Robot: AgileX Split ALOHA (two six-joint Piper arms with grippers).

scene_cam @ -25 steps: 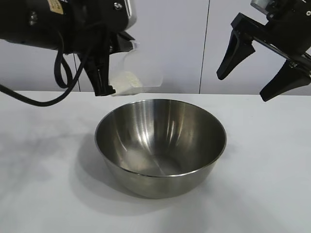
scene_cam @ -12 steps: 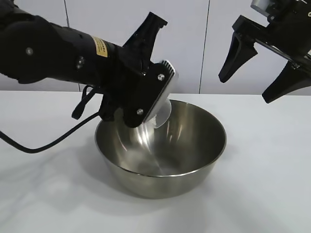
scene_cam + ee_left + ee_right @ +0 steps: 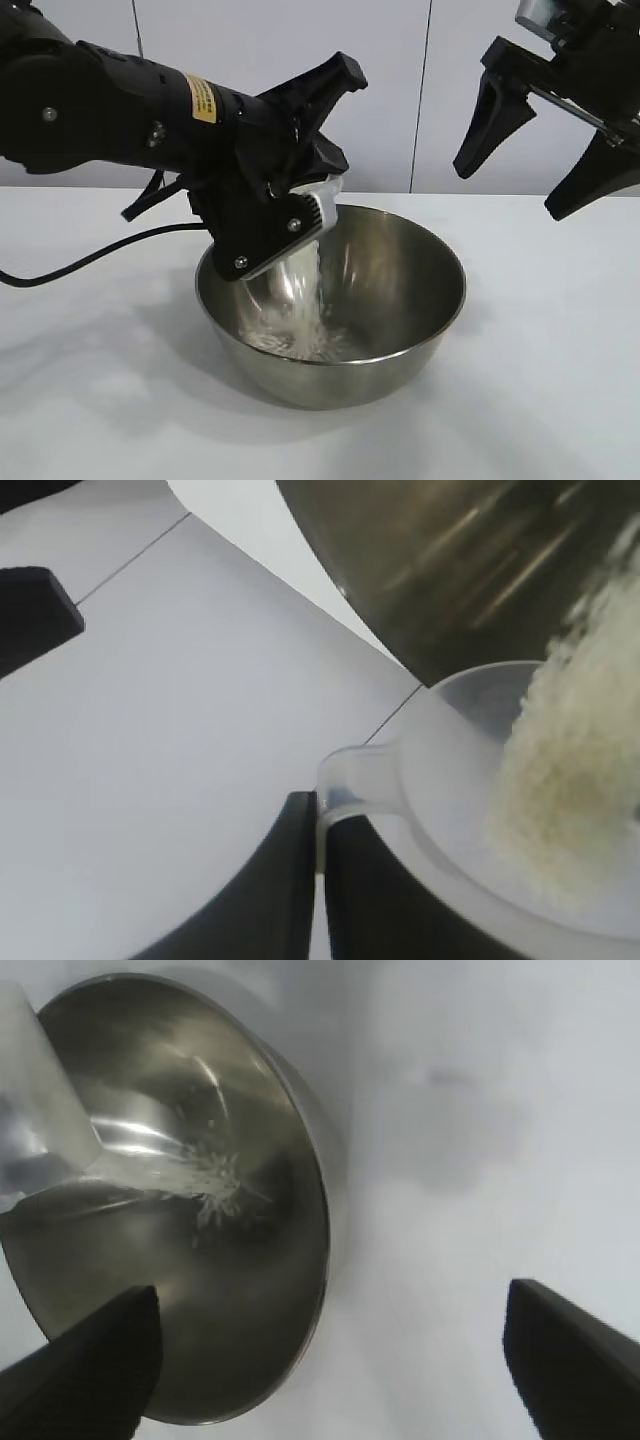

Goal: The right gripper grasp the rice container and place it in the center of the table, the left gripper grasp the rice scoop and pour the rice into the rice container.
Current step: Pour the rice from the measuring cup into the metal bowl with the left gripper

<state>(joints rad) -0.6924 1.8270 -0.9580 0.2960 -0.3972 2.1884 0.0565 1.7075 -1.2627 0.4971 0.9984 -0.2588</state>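
Note:
The rice container (image 3: 405, 320), a wide steel bowl, stands in the middle of the white table (image 3: 90, 400). My left arm (image 3: 110, 110) reaches over its left rim. The left gripper (image 3: 320, 825) is shut on the handle (image 3: 352, 775) of the rice scoop (image 3: 450, 770), a clear plastic cup tipped on its side. Rice (image 3: 312, 285) streams from the scoop into the bowl, and grains gather on the bottom (image 3: 215, 1185). More rice (image 3: 570, 780) slides along the scoop's wall. The right gripper (image 3: 510, 192) hangs open, above and to the right of the bowl, holding nothing.
A pale panelled wall (image 3: 400, 100) runs behind the table. A black cable (image 3: 90, 260) trails from the left arm across the table's left side. Bare tabletop (image 3: 450, 1210) lies to the right of the bowl, under the right gripper.
The left gripper has swung from behind the bowl's left side to over it and rolled the scoop over; rice now pours out. The right gripper has barely moved.

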